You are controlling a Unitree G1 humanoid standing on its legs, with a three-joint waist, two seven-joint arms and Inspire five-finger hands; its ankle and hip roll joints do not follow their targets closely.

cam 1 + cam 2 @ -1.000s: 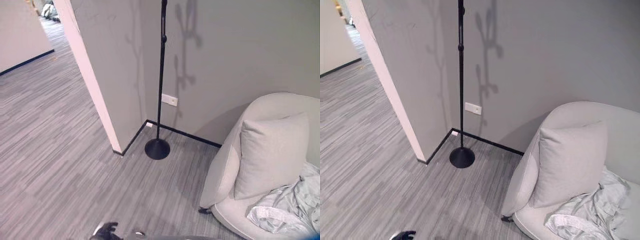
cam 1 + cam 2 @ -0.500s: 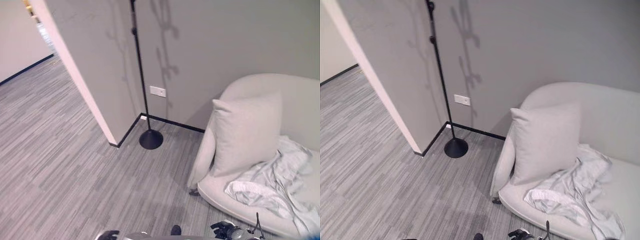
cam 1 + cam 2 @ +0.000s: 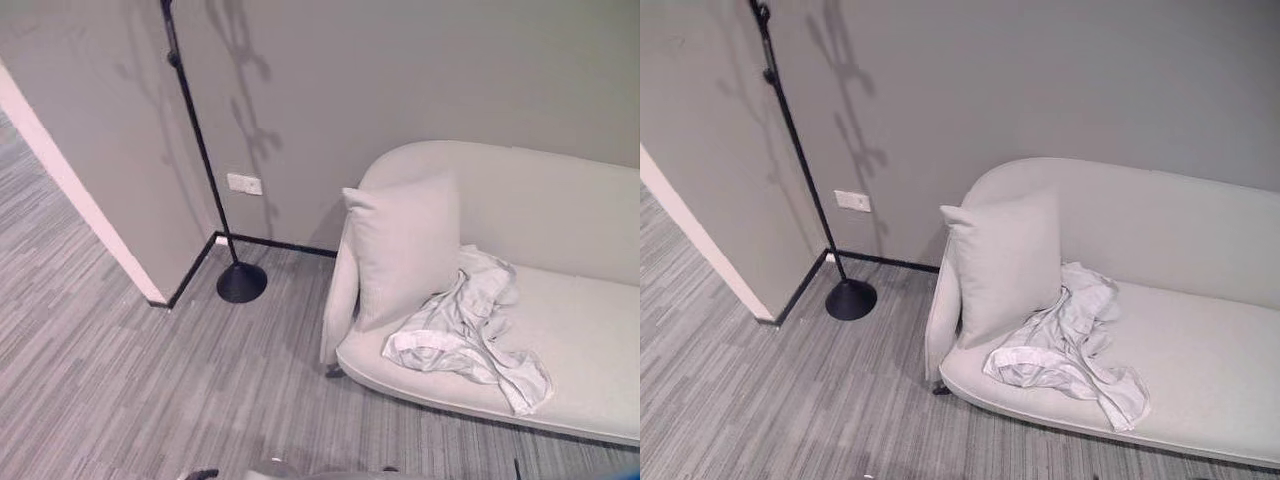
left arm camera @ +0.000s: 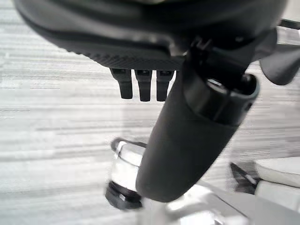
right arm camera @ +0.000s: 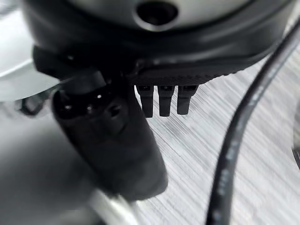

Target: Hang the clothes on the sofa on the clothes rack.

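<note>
A crumpled pale grey garment (image 3: 460,325) lies on the seat of the light grey sofa (image 3: 585,335), partly against a matching cushion (image 3: 400,245) at the sofa's left end. The clothes rack (image 3: 199,160), a thin black pole on a round black base (image 3: 242,283), stands in the wall corner to the left of the sofa. My left hand (image 4: 140,44) hangs over the carpet with fingers (image 4: 143,89) straight and nothing in it. My right hand (image 5: 187,70) is also open and empty above the floor, its thumb (image 5: 117,150) standing out.
A jutting wall corner (image 3: 85,190) stands left of the rack, with a white socket (image 3: 243,184) on the wall behind the pole. Grey striped carpet (image 3: 150,380) runs from my position to the sofa's front edge.
The camera has swung to the right: more of the sofa and the whole garment have come into the picture, and the rack now sits at the left. The things themselves have not moved.
</note>
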